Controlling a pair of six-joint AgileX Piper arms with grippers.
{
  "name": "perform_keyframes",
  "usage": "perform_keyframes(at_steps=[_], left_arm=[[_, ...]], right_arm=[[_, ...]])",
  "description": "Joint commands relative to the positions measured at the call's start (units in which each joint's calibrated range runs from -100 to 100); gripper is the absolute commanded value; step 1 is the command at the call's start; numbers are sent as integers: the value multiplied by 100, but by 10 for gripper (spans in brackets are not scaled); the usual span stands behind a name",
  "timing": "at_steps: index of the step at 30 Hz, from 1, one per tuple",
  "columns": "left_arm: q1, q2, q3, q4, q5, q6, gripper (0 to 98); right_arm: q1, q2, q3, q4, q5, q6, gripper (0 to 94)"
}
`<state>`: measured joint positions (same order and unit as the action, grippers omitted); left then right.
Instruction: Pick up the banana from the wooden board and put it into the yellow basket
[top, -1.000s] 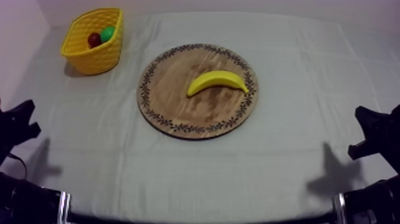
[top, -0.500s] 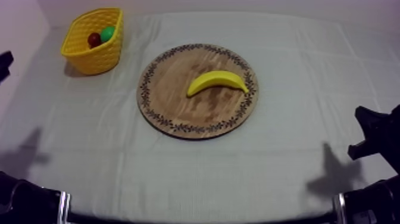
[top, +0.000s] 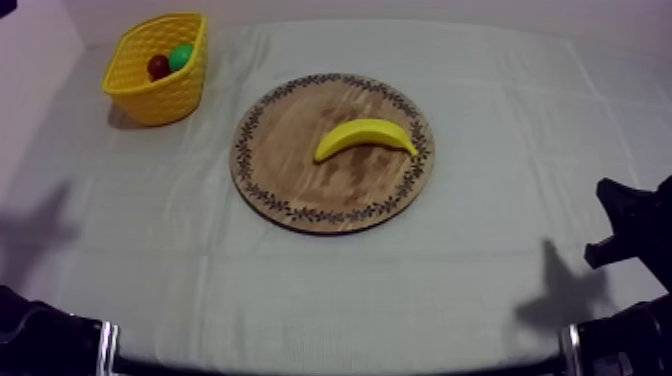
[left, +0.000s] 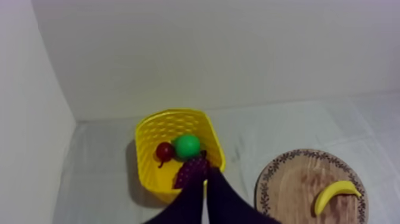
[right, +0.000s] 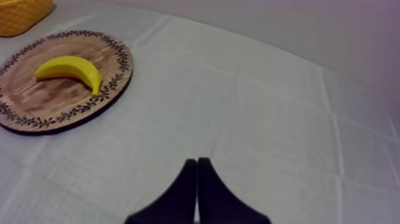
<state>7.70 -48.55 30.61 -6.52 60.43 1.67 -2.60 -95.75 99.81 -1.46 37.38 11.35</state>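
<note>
The banana (top: 365, 137) lies on the wooden board (top: 300, 185), right of the board's centre, in the middle of the top view. Its long axis runs left to right across the frame. The curve arches toward the top edge, and the tapered tip points right, close to the patterned rim.

The yellow basket (top: 160, 98) sits at the upper left, well apart from the board. It holds a small red fruit (top: 158, 67), a green fruit (top: 181, 56) and a bunch of grapes (left: 189, 171).

The left gripper (left: 205, 174) is closed on nothing, its fingers together as a narrow wedge with the tips high above the table, well away from the basket. The right gripper (right: 197, 164) is likewise closed and empty over bare cloth (right: 268, 119), away from the board.
</note>
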Motion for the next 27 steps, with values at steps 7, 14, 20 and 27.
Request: perform_keyframes(at_steps=[7,14,20,27], left_arm=[[352,1506,-1495,14,242,-76,0],[802,2821,-3011,-4,718,-109,0],[1211,3832,-3841,-66,921,-262,0],[1945,4592,-4124,-538,970,-97,0]], right_arm=[[0,0,-3,-3,-5,0,3],[0,0,-3,-3,-5,0,3],[0,0,-3,-3,-5,0,3],[0,0,-3,-3,-5,0,3]])
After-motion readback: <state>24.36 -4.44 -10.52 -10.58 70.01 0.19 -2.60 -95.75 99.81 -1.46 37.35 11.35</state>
